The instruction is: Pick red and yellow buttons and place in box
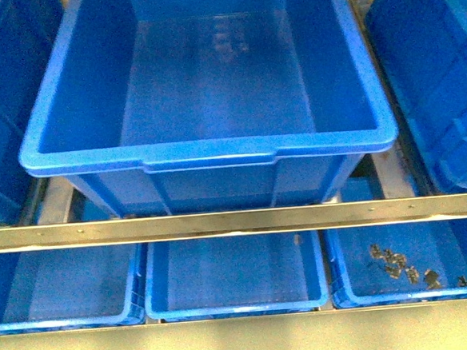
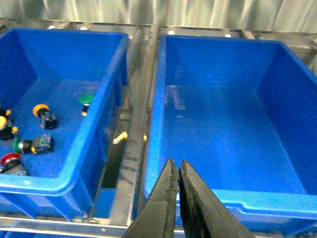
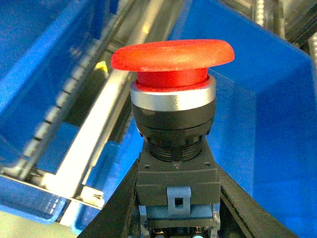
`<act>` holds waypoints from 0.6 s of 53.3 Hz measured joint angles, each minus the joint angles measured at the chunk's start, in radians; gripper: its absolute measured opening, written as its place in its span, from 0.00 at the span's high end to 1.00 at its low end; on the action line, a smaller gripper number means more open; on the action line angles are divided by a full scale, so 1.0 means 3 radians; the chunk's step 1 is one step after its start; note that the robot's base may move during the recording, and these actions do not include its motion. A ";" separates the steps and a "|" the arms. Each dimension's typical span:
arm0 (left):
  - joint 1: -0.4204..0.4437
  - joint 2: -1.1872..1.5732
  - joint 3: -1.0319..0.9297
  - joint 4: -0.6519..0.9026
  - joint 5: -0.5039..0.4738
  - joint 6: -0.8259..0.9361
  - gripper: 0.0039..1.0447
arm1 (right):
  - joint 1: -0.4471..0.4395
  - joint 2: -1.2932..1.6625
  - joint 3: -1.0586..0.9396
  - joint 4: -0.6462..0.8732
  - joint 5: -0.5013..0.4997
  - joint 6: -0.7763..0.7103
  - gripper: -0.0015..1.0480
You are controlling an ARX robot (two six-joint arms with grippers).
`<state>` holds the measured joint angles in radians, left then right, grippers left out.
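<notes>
right claw (image 3: 177,210) pinches a red button (image 3: 173,54) by the square block at its base, with the wide mushroom cap standing clear above the fingers. the button is in the air, above a metal rail (image 3: 84,163) that runs between blue bin walls. the right wrist view does not show whether it is over the box yet. left claw (image 2: 177,196) is pressed together and holds nothing, and it hangs near a rim of the box (image 2: 277,210).

likely risks: the grip is low on a top-heavy part, so a jolt could tip the button or let it slide out. letting go too soon would drop it on the rail or into the gap between the bins, where a small yellow piece (image 2: 119,138) lies and reaching in looks hard.

containers: the box looks empty in the front and left wrist views, with only glare on its floor. the side tray (image 2: 44,184) beside it holds loose buttons: an orange-capped button (image 2: 40,110), a green-capped button (image 2: 86,99), and a second red button (image 2: 10,159) at the picture's edge. in the front view three shallow trays sit below the box. the right-hand tray (image 1: 410,296) holds scattered small dark parts (image 1: 400,263).
</notes>
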<state>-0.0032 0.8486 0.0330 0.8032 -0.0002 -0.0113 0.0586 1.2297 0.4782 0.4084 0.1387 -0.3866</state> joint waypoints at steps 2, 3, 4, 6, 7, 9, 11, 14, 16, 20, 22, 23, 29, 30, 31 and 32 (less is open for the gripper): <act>0.0000 -0.0078 -0.0011 -0.0066 0.0000 0.0000 0.98 | 0.0000 0.0000 0.0000 0.0005 0.0000 0.0006 0.73; 0.0000 -0.0130 -0.0018 -0.0113 0.0000 0.0001 0.98 | 0.0000 0.0000 0.0000 0.0005 -0.0003 0.0006 0.73; 0.0000 -0.0156 -0.0022 -0.0136 0.0000 0.0000 0.98 | 0.0000 0.0000 -0.0001 0.0005 0.0000 0.0006 0.73; 0.0000 -0.0264 -0.0036 -0.0225 0.0000 0.0001 0.98 | 0.0000 0.0000 -0.0009 0.0008 0.0000 0.0008 0.73; 0.0000 -0.0292 -0.0038 -0.0247 0.0000 0.0000 0.98 | 0.0000 0.0000 -0.0010 0.0008 0.0000 0.0010 0.73; 0.0000 -0.0417 -0.0038 -0.0359 0.0000 0.0001 0.98 | 0.0000 0.0000 -0.0017 0.0010 0.0000 0.0011 0.74; 0.0000 -0.0490 -0.0038 -0.0421 0.0000 0.0000 0.98 | 0.0000 0.0000 -0.0027 0.0011 0.0001 0.0022 0.74; 0.0000 -0.0609 -0.0039 -0.0532 0.0000 0.0001 0.98 | 0.0003 0.0000 -0.0048 0.0018 0.0010 0.0023 0.74; 0.0000 -0.0706 -0.0041 -0.0618 0.0000 0.0001 0.98 | 0.0004 -0.0001 -0.0058 0.0019 0.0011 0.0028 0.74; 0.0000 -0.0843 -0.0041 -0.0743 0.0000 0.0001 0.98 | 0.0009 -0.0003 -0.0079 0.0037 0.0011 0.0043 0.74; 0.0000 -0.0932 -0.0042 -0.0819 0.0000 0.0001 0.98 | 0.0018 -0.0010 -0.0100 0.0037 0.0017 0.0052 0.74; 0.0000 -0.0955 -0.0042 -0.0839 0.0000 0.0001 0.98 | 0.0019 -0.0013 -0.0104 0.0038 0.0019 0.0055 0.74; 0.0000 -0.1161 -0.0042 -0.1026 0.0008 0.0001 0.98 | 0.0031 -0.0042 -0.0145 0.0062 0.0022 0.0075 0.74; 0.0000 -0.1203 -0.0042 -0.1062 0.0013 0.0001 0.98 | 0.0031 -0.0046 -0.0154 0.0062 0.0027 0.0080 0.74; 0.0000 -0.1242 -0.0042 -0.1096 0.0015 0.0003 0.98 | 0.0029 -0.0050 -0.0161 0.0062 0.0047 0.0084 0.74; 0.0000 -0.1261 -0.0042 -0.1113 0.0015 0.0003 0.98 | 0.0027 -0.0052 -0.0168 0.0062 0.0055 0.0086 0.74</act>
<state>-0.0032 0.4702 0.0204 0.4694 0.0044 -0.0105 0.0666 1.2140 0.4278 0.4271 0.1551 -0.3607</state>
